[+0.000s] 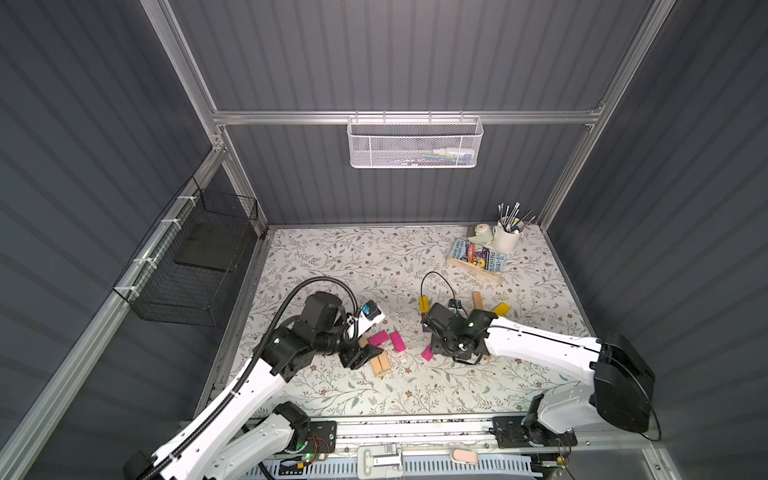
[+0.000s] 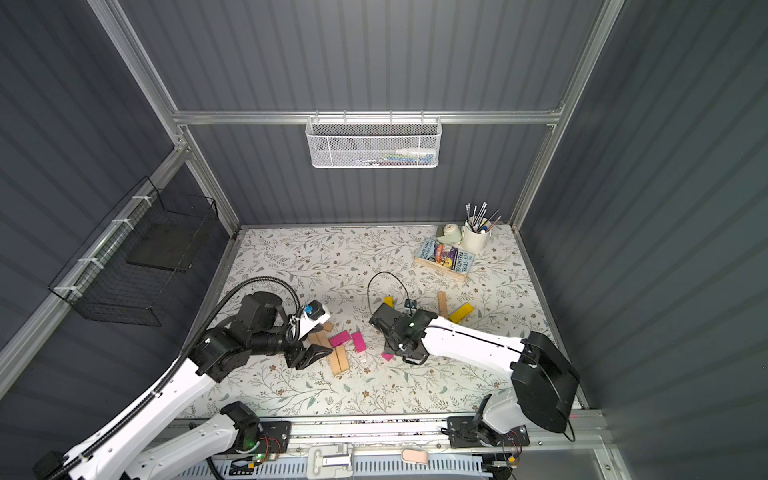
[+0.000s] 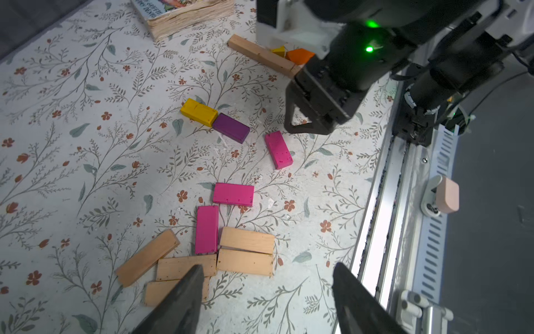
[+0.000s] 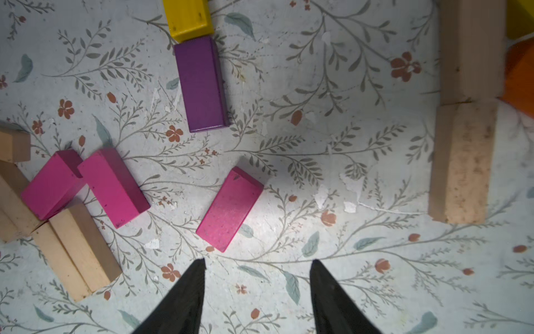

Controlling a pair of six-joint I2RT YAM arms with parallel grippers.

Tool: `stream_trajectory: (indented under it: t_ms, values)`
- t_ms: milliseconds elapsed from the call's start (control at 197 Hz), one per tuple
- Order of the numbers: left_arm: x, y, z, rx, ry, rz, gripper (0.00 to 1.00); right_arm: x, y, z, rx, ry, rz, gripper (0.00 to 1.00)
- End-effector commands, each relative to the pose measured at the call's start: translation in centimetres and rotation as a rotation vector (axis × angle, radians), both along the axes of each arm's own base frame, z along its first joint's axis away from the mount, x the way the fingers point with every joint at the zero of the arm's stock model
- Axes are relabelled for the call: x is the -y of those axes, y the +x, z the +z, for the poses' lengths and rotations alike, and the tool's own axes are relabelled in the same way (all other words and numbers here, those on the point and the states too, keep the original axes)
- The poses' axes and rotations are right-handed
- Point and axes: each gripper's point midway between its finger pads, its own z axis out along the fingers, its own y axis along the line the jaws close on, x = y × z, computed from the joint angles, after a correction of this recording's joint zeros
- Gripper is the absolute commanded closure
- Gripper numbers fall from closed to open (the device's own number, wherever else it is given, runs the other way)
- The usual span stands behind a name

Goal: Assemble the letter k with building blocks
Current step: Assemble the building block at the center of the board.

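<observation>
Jaws of the left gripper (image 3: pixel 267 269) are held apart, and nothing is gripped between them. One finger (image 3: pixel 186 297) is seen over a cluster of tan blocks (image 3: pixel 245 251); whether it is touched cannot be told. Five flat pieces are counted in that cluster, packed side by side and end to end. A magenta block (image 3: pixel 206 230) is set against the cluster, and a second magenta block (image 3: pixel 233 194) is laid crosswise just past its far end.

The right gripper (image 4: pixel 258 261) is likewise spread, and nothing is clasped in it. A third magenta block (image 4: pixel 229 209) is laid flat and alone on the floral table (image 4: pixel 346 144), just ahead of those fingertips. Beyond it, a purple block (image 4: pixel 200 84) and a yellow block (image 4: pixel 187 17) are joined end to end in one line. Two tan bars (image 4: pixel 462 162) are lined up end to end off to the side, and an orange block (image 4: pixel 520 75) is seen just beside them.

In both top views a book (image 1: pixel 478 254) on a wooden tray (image 1: pixel 469 268) and a white mug (image 1: pixel 508 241) filled with brushes are found at the far right corner, well apart from the blocks.
</observation>
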Motion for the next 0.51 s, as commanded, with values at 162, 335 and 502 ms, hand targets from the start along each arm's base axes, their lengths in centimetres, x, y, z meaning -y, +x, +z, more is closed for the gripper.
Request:
stream_trajectory:
  t_ms: [162,335,502]
  values:
    - [-0.1,-1.8,-0.5,0.033,-0.009,-0.107,0.16,-1.9,0.9,-2.3,-0.006,-0.001,-0.074,0.40]
    - [-0.1,-1.6,-0.6,0.049,-0.006,-0.099,0.07,-2.7,1.2,-3.7,-0.012,0.005,-0.071,0.45]
    - [-0.3,-1.4,-0.7,0.059,-0.001,-0.086,0.00,-2.9,1.5,-4.8,-0.019,-0.016,-0.074,0.52]
